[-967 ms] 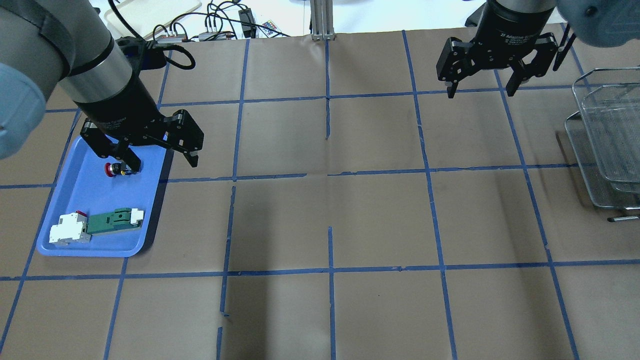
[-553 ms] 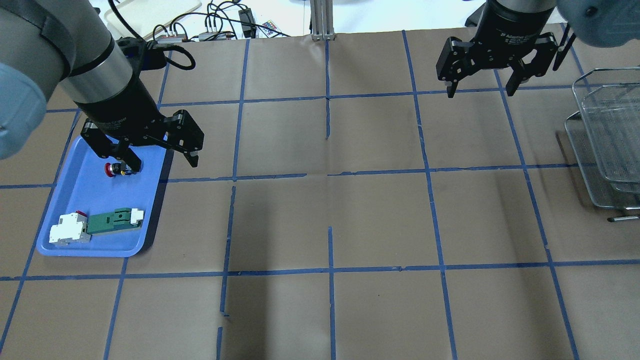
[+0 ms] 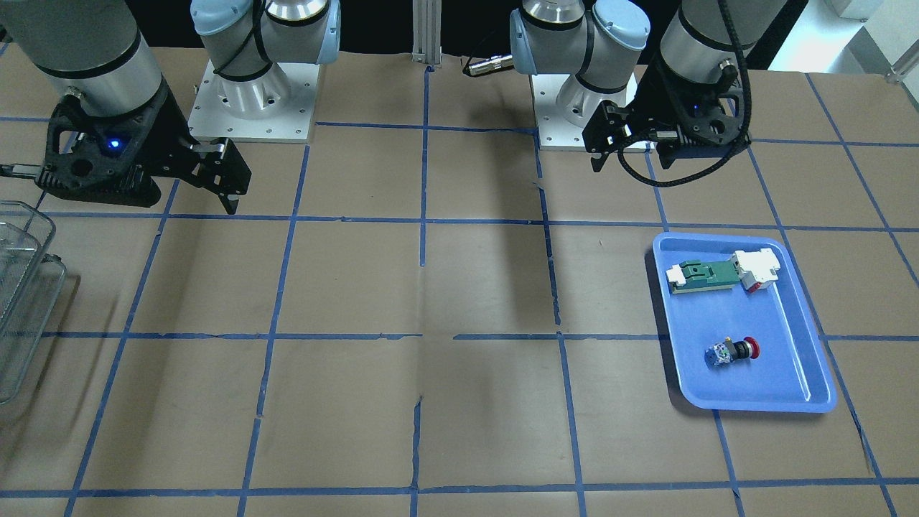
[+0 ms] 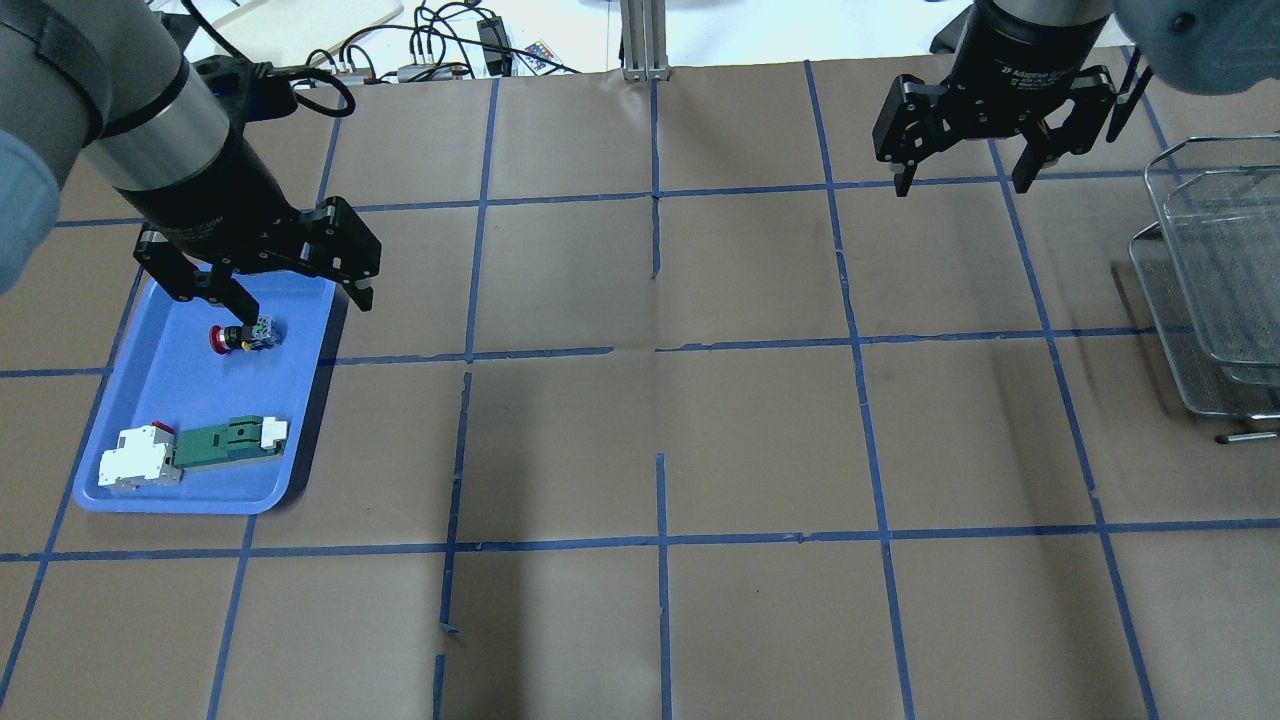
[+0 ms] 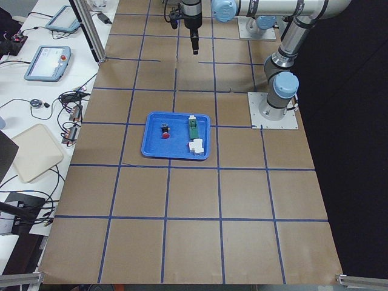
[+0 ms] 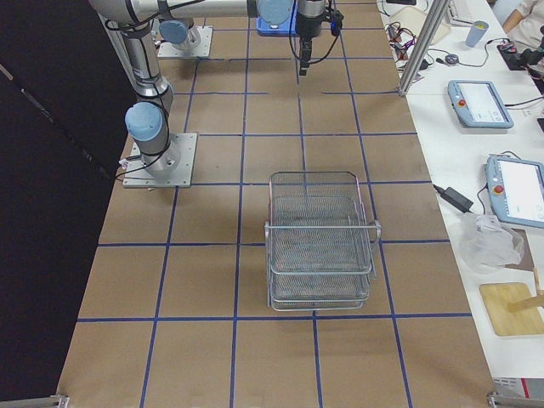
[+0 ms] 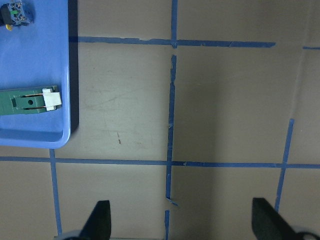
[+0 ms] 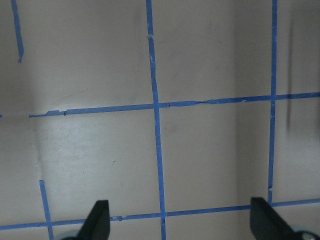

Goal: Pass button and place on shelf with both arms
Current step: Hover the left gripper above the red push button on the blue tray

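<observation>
Left gripper (image 4: 305,306): jaws spread wide and empty. In the left wrist view both fingertips (image 7: 100,221) stand far apart over bare table paper. The gripper hangs above the far right corner of the blue tray (image 4: 170,395), clear of everything in it.

Button (image 4: 243,338): lies on its side in the far half of the tray, red cap toward the tray's left wall and blue-white block toward the right. Nothing touches it.

The green-and-white part (image 4: 225,442) and the white block (image 4: 138,460) lie end to end in the near half of the tray, apart from the button.

Right gripper (image 4: 962,187): jaws wide and empty, held over the far right of the table.

Shelf (image 6: 319,246): wire rack standing at the table's right edge, near the right gripper and well apart from the tray.
</observation>
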Tool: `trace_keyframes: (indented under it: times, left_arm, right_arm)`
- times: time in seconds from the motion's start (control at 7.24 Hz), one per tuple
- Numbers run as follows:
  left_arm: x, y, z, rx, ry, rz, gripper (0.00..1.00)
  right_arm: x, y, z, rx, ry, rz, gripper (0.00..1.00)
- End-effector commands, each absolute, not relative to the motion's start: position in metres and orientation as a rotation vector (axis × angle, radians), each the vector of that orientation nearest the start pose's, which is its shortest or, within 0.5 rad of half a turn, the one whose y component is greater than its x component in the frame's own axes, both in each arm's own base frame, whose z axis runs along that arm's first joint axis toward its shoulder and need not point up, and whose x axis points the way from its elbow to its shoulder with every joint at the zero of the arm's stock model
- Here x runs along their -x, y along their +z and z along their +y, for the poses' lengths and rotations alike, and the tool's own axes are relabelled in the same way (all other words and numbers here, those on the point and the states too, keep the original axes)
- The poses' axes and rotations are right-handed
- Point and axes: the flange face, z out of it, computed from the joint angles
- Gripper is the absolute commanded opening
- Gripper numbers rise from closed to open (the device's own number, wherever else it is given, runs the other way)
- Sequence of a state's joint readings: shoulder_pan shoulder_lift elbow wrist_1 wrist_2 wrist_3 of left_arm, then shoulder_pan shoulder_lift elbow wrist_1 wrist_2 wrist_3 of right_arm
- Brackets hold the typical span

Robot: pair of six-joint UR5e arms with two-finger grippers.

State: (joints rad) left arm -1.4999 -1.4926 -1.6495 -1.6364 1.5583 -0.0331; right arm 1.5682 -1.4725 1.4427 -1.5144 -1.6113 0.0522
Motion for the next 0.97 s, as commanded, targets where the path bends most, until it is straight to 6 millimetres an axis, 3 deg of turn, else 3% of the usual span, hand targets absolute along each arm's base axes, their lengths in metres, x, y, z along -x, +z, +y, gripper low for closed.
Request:
trace_keyframes:
  times: [0.0, 0.83]
  left_arm:
    - [0.0961, 0.4805, -0.4620, 0.192, 0.089, 3.150, 1.00]
    - [0.1017, 0.4811, -0.4614, 0.156, 0.099, 3.151, 1.00]
  right_arm:
    - [-0.1274, 0.4955, -0.5305, -0.087, 0.040, 3.184, 1.00]
    - [-0.1274, 0.4952, -0.5302, -0.087, 0.045, 3.184, 1.00]
